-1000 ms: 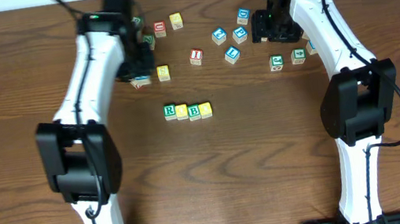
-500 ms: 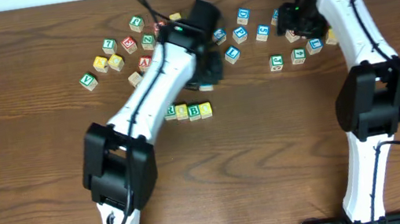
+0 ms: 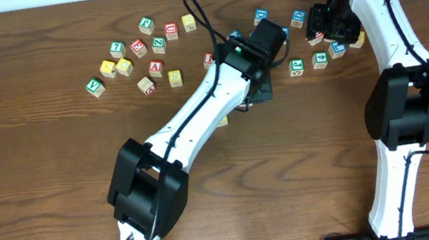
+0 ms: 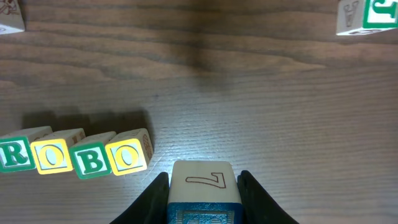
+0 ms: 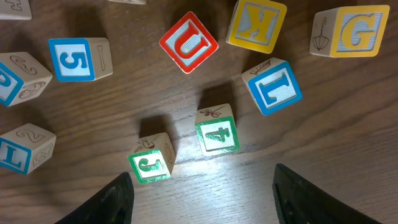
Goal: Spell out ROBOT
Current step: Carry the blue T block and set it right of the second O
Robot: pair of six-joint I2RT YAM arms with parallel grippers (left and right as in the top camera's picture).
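White left arm point(image 3: 198, 122) reaches just right of the ROBO row point(image 4: 74, 155). Left gripper point(image 4: 204, 199) is clamped on the blue-framed cube point(image 4: 202, 180). Right gripper point(image 5: 208, 196), well right of the row, stands part-open and empty. Recommend: set the cube flush against the last O point(image 4: 127, 157), in line, T uppermost. A second ago this arm stood left of the row.

Open counter point(image 4: 267, 112) at 3 o'clock of ROBO row point(image 4: 74, 155), ahead of blue-framed cube point(image 4: 202, 180) clamped in left claw point(image 4: 203, 190). One cube point(image 4: 367, 15) well off at 1 o'clock. Under spread right claw point(image 5: 202, 205): green cubes point(image 5: 216, 130) at 12 o'clock, narrow gaps.
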